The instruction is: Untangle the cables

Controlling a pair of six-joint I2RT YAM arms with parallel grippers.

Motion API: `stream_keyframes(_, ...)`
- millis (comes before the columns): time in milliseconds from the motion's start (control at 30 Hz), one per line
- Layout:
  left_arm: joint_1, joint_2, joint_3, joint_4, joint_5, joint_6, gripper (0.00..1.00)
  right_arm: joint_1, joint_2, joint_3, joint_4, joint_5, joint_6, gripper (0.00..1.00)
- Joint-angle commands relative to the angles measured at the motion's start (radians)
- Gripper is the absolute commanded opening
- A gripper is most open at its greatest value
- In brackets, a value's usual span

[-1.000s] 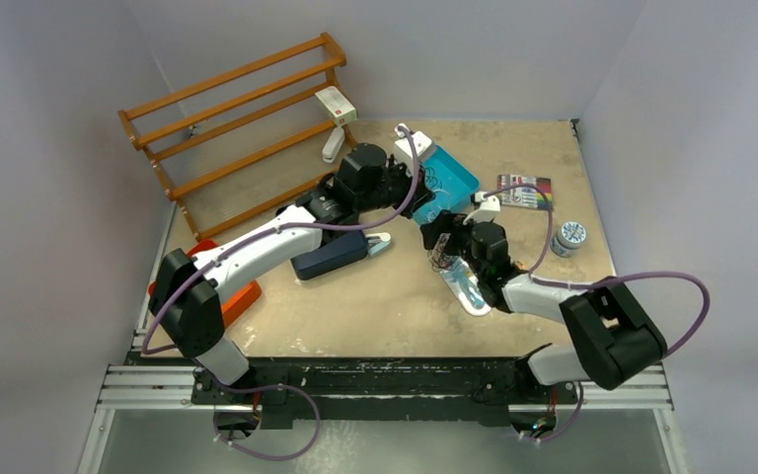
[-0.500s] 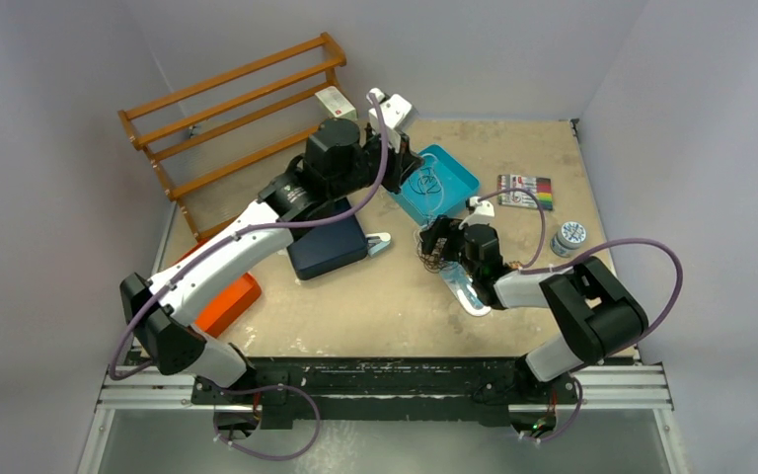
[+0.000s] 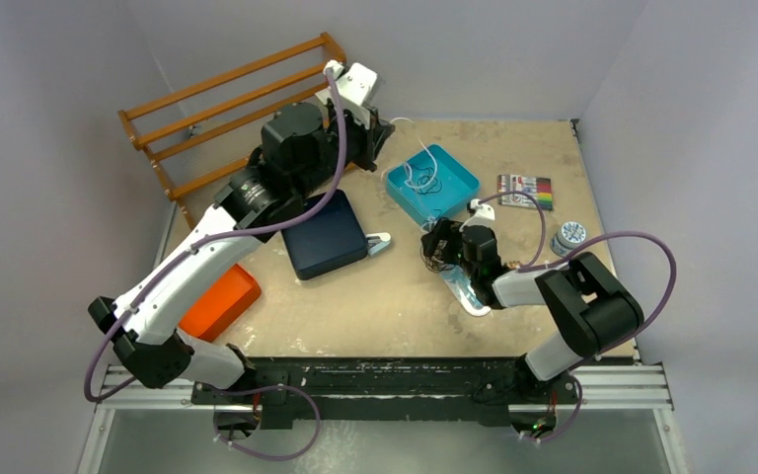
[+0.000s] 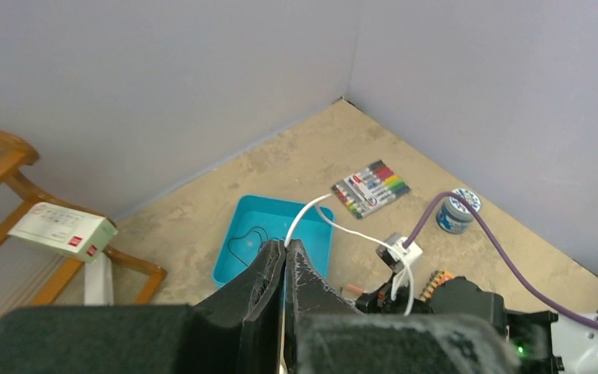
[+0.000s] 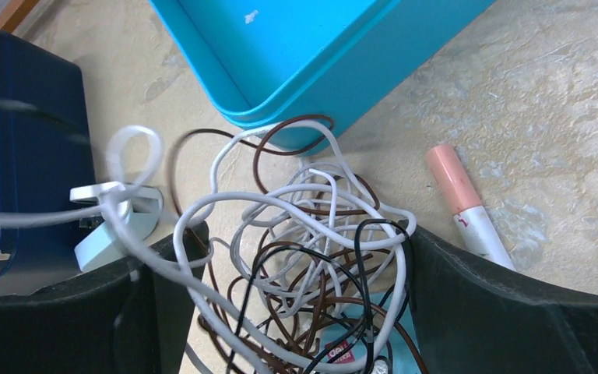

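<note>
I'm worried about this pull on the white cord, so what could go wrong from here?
1. The left gripper is shut on the white cable, which runs into the tangle; pulling may tighten the knot.
2. The right gripper stands open around the tangle, so the whole tangle might lift away.

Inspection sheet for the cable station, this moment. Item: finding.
Surface: tan tabletop, mottled, no spill seen.
Job's things: white, brown and black cables in one tangle beside the teal tray; white cable runs off to the left gripper.
Clutter: navy box, orange block, marker set, small jar, pink-capped pen.
Grippers: left gripper shut on the white cable; right gripper open, a finger each side of the tangle.
Cables: purple hoses, none in the tangle.
Surroundings: wooden rack far left; plain walls.
</note>
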Motion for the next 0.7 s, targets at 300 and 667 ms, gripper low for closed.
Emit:
stream_keyframes(300,-0.005,-0.068,0.118,-0.072,-0.275,0.104,0.0,-0.004,-0.026,0.019,-0.04,0.092,0.013,0.9)
stream_keyframes(667,-0.005,-0.095,0.187,-0.103,-0.441,0.184,0.0,-0.004,-0.012,0.014,-0.035,0.1,0.036,0.78)
